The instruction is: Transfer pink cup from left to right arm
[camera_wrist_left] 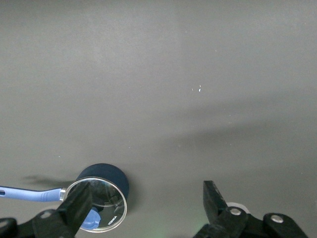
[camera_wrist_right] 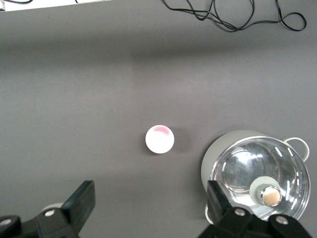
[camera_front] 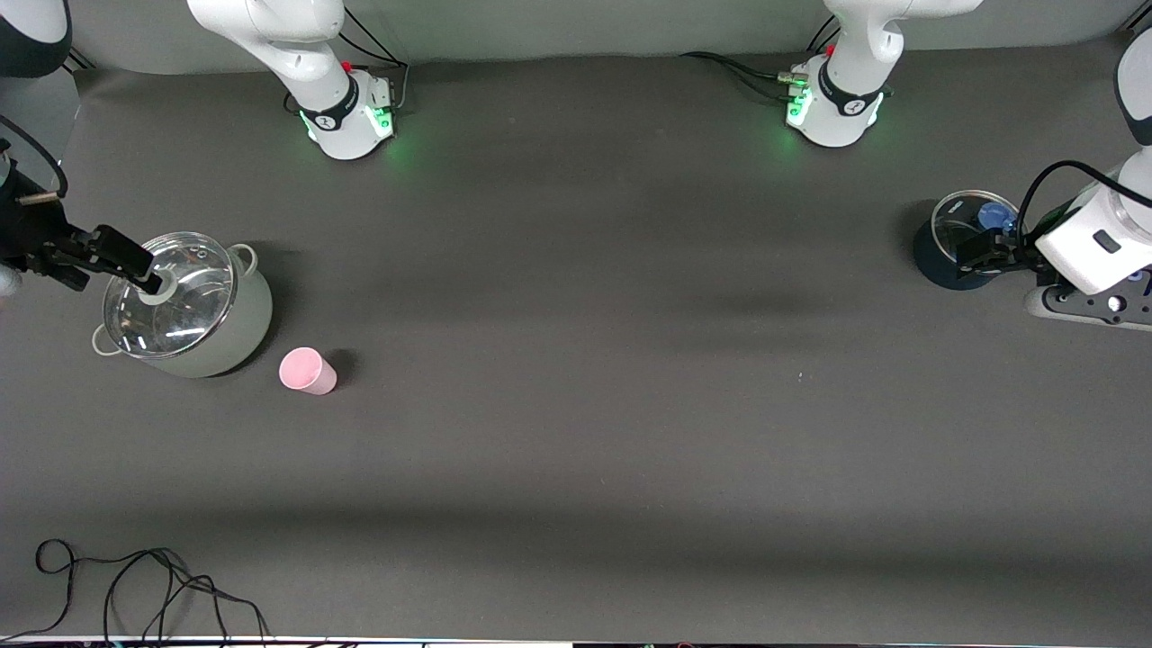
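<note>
The pink cup stands upright on the dark table, beside the grey pot and a little nearer to the front camera. It also shows in the right wrist view. My right gripper hangs open and empty over the grey pot's glass lid, apart from the cup; the right wrist view shows it wide open. My left gripper is open and empty over a dark blue pot at the left arm's end of the table, far from the cup. It shows open in the left wrist view.
The grey pot has two side handles and a lid knob. The blue pot has a glass lid and a long blue handle. A black cable lies loose at the table's front edge.
</note>
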You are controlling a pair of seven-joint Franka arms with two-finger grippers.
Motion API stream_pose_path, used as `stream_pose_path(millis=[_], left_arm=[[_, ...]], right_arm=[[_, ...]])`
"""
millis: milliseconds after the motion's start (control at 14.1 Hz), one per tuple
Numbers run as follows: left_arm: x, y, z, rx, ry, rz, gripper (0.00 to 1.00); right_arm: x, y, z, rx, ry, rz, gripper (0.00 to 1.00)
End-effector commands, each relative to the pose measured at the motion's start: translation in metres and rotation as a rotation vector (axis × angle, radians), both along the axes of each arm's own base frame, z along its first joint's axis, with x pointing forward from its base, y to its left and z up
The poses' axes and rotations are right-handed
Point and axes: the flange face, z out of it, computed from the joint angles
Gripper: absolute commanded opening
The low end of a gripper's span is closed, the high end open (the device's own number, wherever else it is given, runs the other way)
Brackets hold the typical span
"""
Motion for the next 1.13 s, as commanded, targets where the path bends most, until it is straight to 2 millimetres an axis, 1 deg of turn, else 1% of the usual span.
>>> stream_pose_path(millis=[0,142,284,355,1064], left_arm=[[0.0,0.002,0.007,-0.009,-0.013,-0.013,1.0],[0.0,0.001,0.006,-0.021,-0.013,0.04,1.0],[0.0,-0.002,0.006,-0.013,-0.014,0.116,1.0],[0.0,-0.001,0.006,-0.013,-0.014,0.116,1.0],[0.002,-0.002,0.004,-0.011,-0.012,0.116,1.0]], right_arm=[[0.007,0.002,-0.001,-0.019,0.018,0.0,1.0],[0.012,0.0,-0.01,-0.016,0.035,0.002,1.0],[0.012,0.001,-0.011,-0.016,0.037,0.0,1.0],[0.011,0.003,-0.012,-0.015,0.04,-0.001,1.0],[0.007,0.004,-0.014,-0.016,0.069,0.01,1.0]])
